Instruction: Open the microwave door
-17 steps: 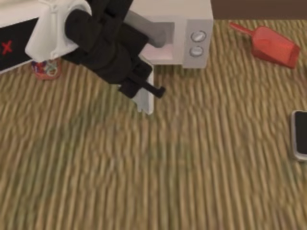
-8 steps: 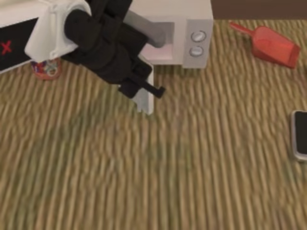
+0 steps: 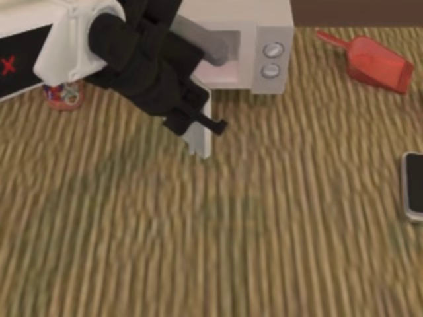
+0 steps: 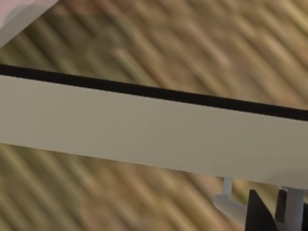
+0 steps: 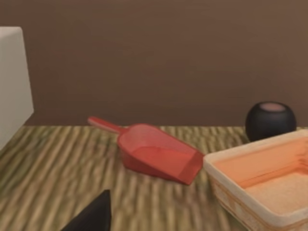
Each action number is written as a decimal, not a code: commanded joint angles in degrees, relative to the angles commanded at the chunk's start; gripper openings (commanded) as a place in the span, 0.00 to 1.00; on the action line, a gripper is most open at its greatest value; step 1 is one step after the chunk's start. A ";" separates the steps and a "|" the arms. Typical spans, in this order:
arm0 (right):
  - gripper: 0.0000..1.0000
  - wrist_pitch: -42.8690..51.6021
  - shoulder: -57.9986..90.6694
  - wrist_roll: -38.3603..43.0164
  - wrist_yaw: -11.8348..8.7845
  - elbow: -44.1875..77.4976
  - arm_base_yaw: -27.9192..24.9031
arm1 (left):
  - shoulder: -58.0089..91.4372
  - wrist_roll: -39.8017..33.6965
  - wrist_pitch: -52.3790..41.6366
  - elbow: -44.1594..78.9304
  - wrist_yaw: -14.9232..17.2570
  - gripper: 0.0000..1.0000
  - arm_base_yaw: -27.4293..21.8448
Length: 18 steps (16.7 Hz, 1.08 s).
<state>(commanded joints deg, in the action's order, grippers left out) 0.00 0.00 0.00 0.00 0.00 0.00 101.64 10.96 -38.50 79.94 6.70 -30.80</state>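
Note:
The white microwave (image 3: 264, 23) stands at the back of the table, its two round knobs (image 3: 271, 59) on the front panel. Its cavity shows, because the microwave door (image 3: 200, 137) is swung out towards the table's front. My left gripper (image 3: 210, 123) is at the door's free edge, shut on it. In the left wrist view the door (image 4: 144, 130) crosses as a wide white band, and a black finger (image 4: 260, 214) lies against its pale handle (image 4: 291, 207). My right gripper (image 5: 94, 216) is parked off the top view, at the right.
A red scoop (image 3: 377, 63) lies right of the microwave. A dark phone (image 3: 414, 186) sits at the right edge. A small colourful can (image 3: 63, 96) is at the back left. An orange basket (image 5: 260, 178) and a black ball-shaped object (image 5: 270, 120) stand far right.

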 joint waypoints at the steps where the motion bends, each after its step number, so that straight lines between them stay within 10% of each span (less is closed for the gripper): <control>1: 1.00 0.00 0.00 0.00 0.00 0.00 0.00 | -0.25 0.69 -0.03 -0.21 0.25 0.00 0.29; 18: 1.00 0.00 0.00 0.00 0.00 0.00 0.00 | -2.50 8.73 -1.00 -2.82 4.38 0.00 3.54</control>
<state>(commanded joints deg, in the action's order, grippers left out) 0.00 0.00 0.00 0.00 0.00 0.00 99.14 19.69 -39.50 77.13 11.08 -27.26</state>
